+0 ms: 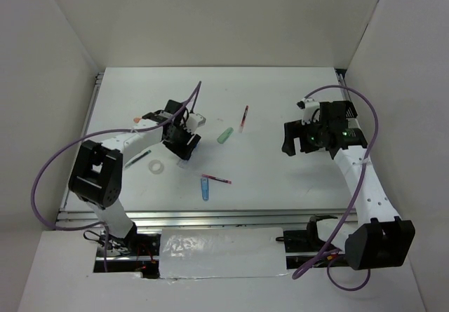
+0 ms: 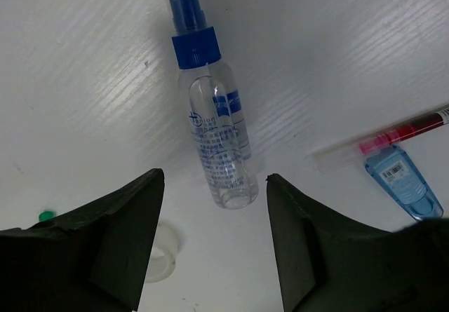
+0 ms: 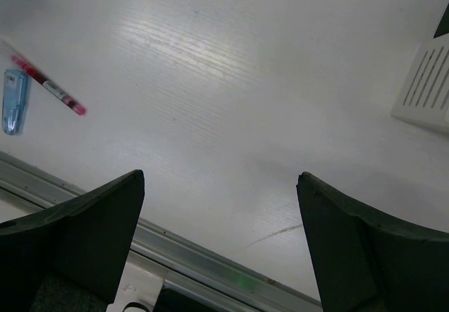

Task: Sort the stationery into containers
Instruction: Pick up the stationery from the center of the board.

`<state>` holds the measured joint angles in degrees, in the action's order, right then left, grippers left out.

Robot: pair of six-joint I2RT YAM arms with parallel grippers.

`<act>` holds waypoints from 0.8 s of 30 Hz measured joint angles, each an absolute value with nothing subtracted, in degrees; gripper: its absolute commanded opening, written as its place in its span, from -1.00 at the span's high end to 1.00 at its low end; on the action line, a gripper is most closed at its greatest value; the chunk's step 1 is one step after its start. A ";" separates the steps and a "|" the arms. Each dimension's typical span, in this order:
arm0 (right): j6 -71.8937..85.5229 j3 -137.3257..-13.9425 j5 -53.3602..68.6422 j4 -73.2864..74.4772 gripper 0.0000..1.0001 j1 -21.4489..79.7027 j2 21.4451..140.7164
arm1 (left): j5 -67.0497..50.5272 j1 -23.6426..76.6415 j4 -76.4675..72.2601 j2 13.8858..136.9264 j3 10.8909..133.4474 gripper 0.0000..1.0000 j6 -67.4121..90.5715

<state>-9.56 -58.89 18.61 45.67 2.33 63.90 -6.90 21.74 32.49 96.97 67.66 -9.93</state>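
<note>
A clear bottle (image 2: 214,133) with a blue cap lies flat on the white table. My left gripper (image 2: 214,179) is open and hovers over the bottle's base, with a finger on each side and not touching it. In the top view the left gripper (image 1: 184,147) is left of centre. A red pen (image 2: 400,131) and a blue marker (image 2: 403,182) lie to its right. My right gripper (image 3: 219,177) is open and empty above bare table; in the top view it (image 1: 289,144) is at the right. A white slatted bin (image 3: 428,87) shows beside it.
A pale green tube (image 1: 224,135), a second red pen (image 1: 243,118), a white tape roll (image 1: 156,166), a dark pen (image 1: 137,159) and an orange piece (image 1: 137,119) lie on the table (image 1: 280,179). A metal rail (image 3: 210,263) runs along the near edge.
</note>
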 measured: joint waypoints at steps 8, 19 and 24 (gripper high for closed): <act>-7.51 -61.56 20.36 44.99 -0.90 3.49 66.67 | -7.62 22.00 31.97 102.19 67.66 -0.26 -7.20; 0.08 -62.50 24.08 38.63 -0.91 3.66 66.61 | -7.49 21.98 29.28 104.40 67.48 1.00 -4.38; 3.14 -65.78 29.50 36.86 -0.99 3.79 66.39 | -12.84 21.23 29.87 103.63 67.44 0.99 -4.19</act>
<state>3.14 -65.78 29.50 36.86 3.79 66.39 -12.84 21.23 29.87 103.63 67.44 -4.19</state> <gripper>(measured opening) 0.964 0.478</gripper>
